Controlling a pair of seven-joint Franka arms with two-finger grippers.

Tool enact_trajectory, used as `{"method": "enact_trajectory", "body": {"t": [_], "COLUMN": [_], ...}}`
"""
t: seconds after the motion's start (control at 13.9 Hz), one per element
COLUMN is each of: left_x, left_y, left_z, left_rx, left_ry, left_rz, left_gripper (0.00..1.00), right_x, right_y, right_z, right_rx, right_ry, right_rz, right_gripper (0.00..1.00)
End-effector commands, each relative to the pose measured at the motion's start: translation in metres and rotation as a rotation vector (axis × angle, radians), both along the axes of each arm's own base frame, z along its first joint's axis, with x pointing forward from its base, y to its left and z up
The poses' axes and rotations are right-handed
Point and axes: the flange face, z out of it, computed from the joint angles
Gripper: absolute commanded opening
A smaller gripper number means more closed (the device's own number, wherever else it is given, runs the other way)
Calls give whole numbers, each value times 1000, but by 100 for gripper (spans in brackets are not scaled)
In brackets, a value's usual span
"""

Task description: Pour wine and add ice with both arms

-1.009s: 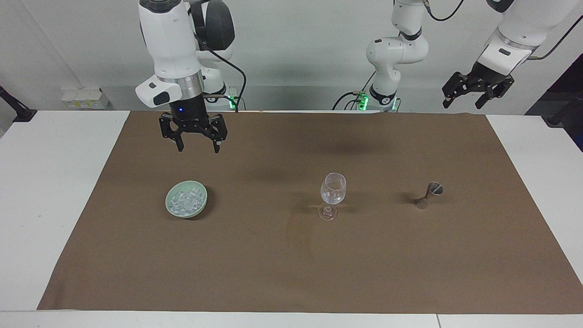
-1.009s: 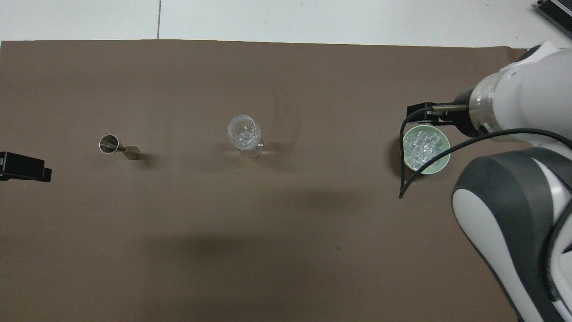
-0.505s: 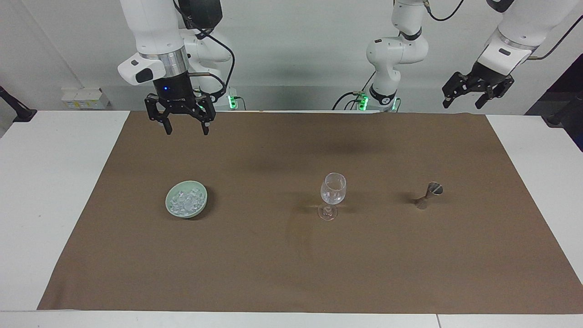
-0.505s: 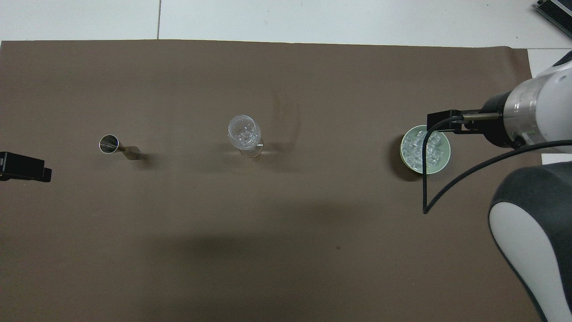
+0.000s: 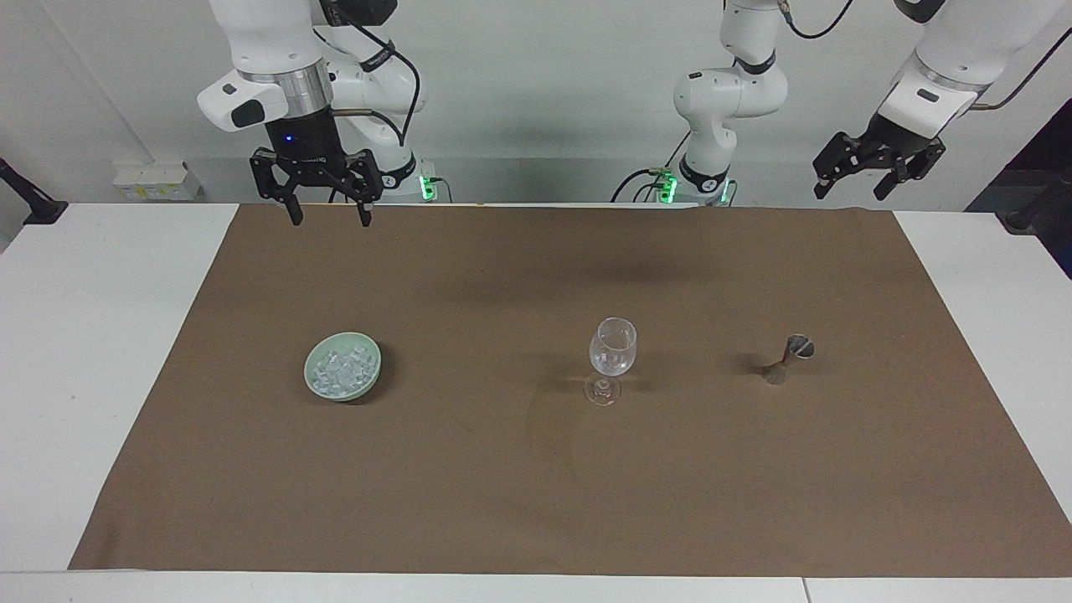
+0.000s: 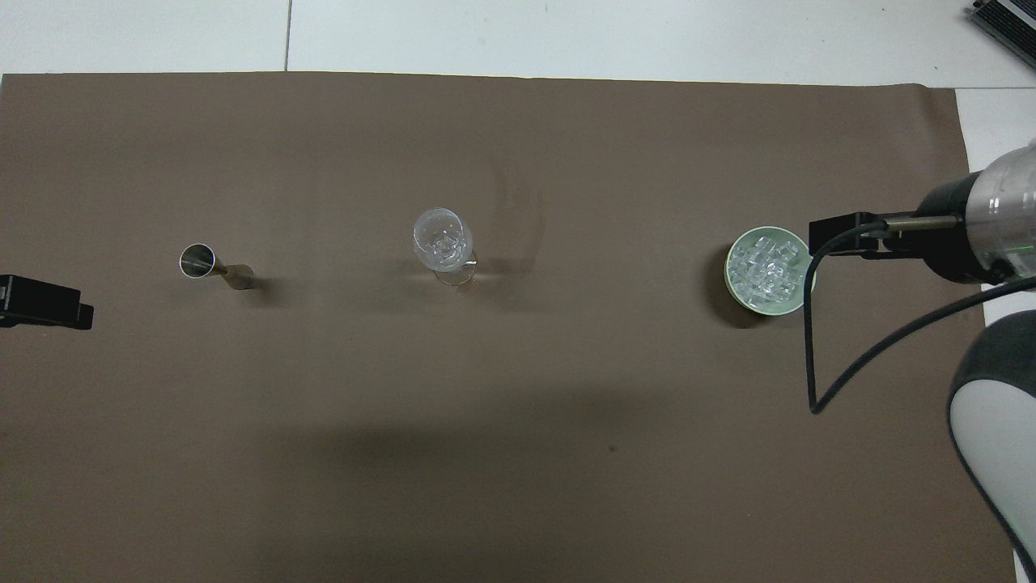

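Both claws, right [image 5: 326, 214] and left [image 5: 875, 177], open, raised over table edge.

In the overhead view the right arm [image 6: 991, 421] runs off the frame's edge, and its wrist and cable cover part of the bowl's [image 6: 732, 279] rim. Only a dark tip of the left gripper [image 6: 44, 301] shows at the edge. Whether the glass [image 5: 613, 352] holds liquid cannot be told.
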Motion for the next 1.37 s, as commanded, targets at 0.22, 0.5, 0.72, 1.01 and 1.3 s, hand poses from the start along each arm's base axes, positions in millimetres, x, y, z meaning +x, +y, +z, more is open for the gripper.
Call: {"method": "enact_trajectory", "body": {"t": [0.22,0.5,0.72,1.01,1.3], "left_x": [-5,-5,-5,-5,-5], "left_y": [1,1,1,0,0], "left_z": [6,6,6,5,5], "left_rx": [7,7,7,8,8], "left_ry": [4,4,4,5,5], "left_rz": [-3,-3,-4,-4,-4], "left_gripper": [100,100,100,100,100], "right_x": [-20,-21,-21,-15,-10], "right_y": [-24,-32,-30,-28,-26], "right_z": [-12,-14,-14,-7,-5], "right_rx": [7,12,33,36,40], "right_ry": [37,40,42,15,7], "right_rz": [13,-20,-20,-12,-8], "right_gripper": [100,100,100,100,100]}}
